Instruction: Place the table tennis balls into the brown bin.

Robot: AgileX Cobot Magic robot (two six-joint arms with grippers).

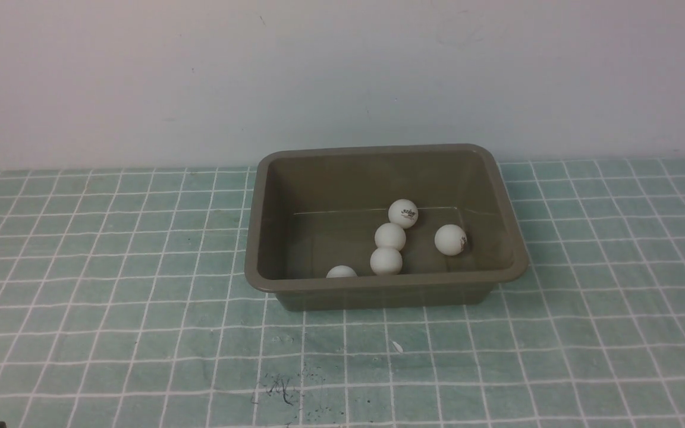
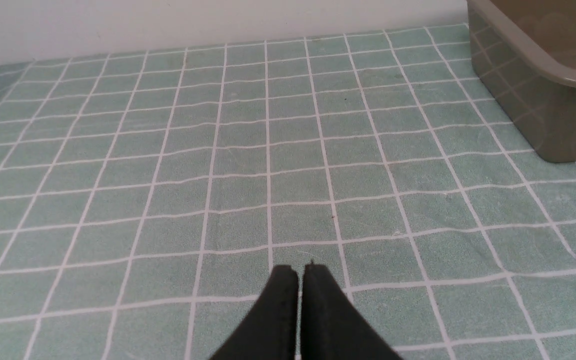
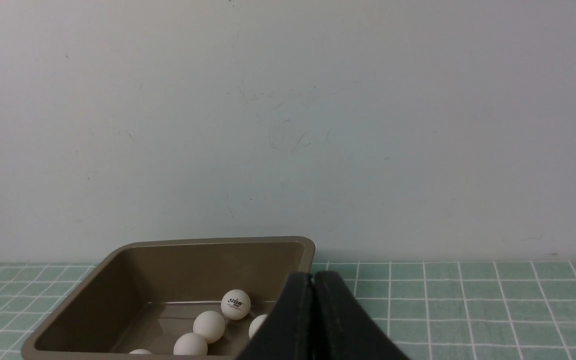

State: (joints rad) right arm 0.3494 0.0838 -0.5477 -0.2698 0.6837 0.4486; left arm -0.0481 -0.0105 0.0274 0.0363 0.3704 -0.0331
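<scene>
The brown bin [image 1: 257,238] stands on the green checked cloth near the back wall. Several white table tennis balls lie inside it: one with a dark logo [image 1: 403,213], two touching below it [image 1: 390,236] [image 1: 386,261], one to the right [image 1: 450,239], and one half hidden by the near wall [image 1: 341,272]. Neither gripper shows in the front view. My left gripper [image 2: 301,270] is shut and empty, low over the cloth, with the bin [image 2: 543,95] off to one side. My right gripper [image 3: 313,277] is shut and empty, facing the bin [image 3: 118,280] and balls [image 3: 235,304].
A pale wall [image 1: 342,77] runs just behind the bin. Green cloth with a white grid [image 1: 110,297] covers the table on all sides. Dark scuff marks [image 1: 283,389] sit near the front edge.
</scene>
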